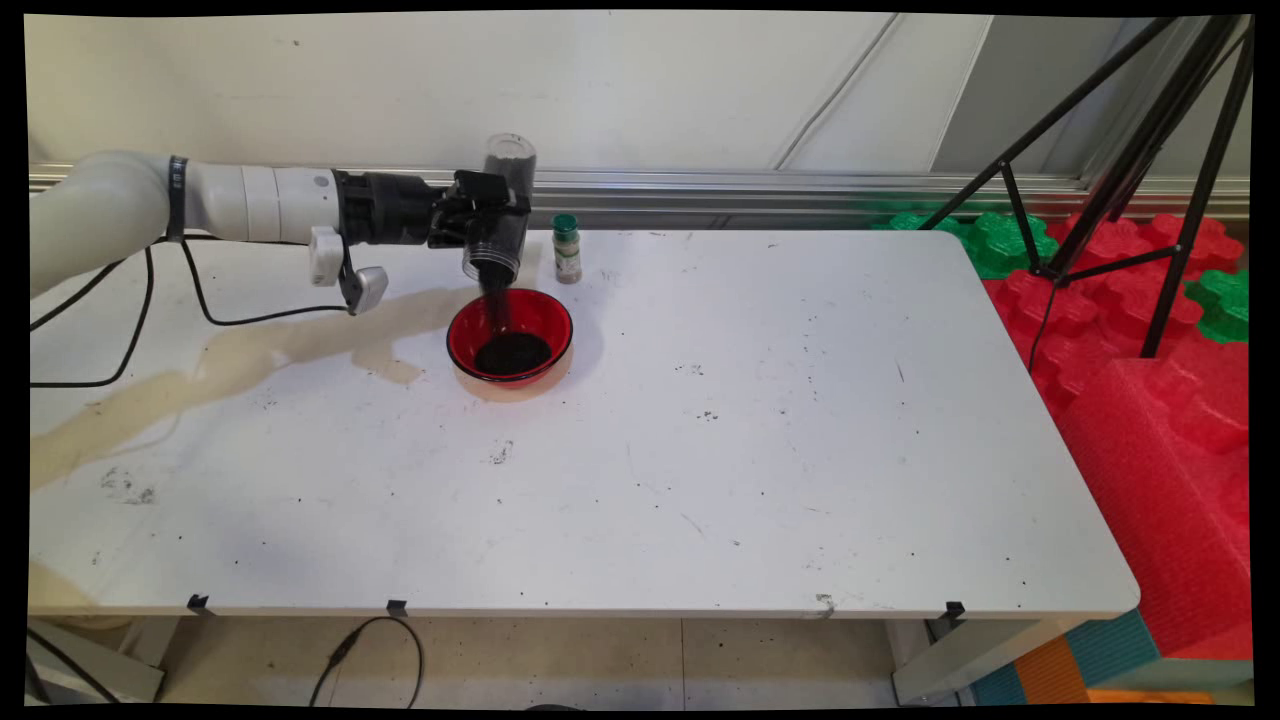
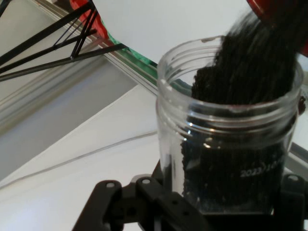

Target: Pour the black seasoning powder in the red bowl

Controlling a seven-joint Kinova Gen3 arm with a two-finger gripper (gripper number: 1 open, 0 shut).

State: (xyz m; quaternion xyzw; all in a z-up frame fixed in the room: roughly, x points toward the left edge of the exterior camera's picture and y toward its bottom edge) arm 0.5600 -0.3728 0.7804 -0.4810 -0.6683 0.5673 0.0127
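A clear jar (image 1: pixel 503 215), pinched upside-down in the gripper (image 1: pixel 490 222), pours dark grains (image 2: pixel 250 72) into the red bowl (image 1: pixel 510 337) just below it. A green-capped bottle (image 1: pixel 567 249), probably a spice shaker, stands beside the bowl on the white table (image 1: pixel 750 450).

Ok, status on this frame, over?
Gripper shut on clear jar, tipped mouth-down. Dark grains streaming into red bowl. Green-capped bottle stands beside, clear of the pour.
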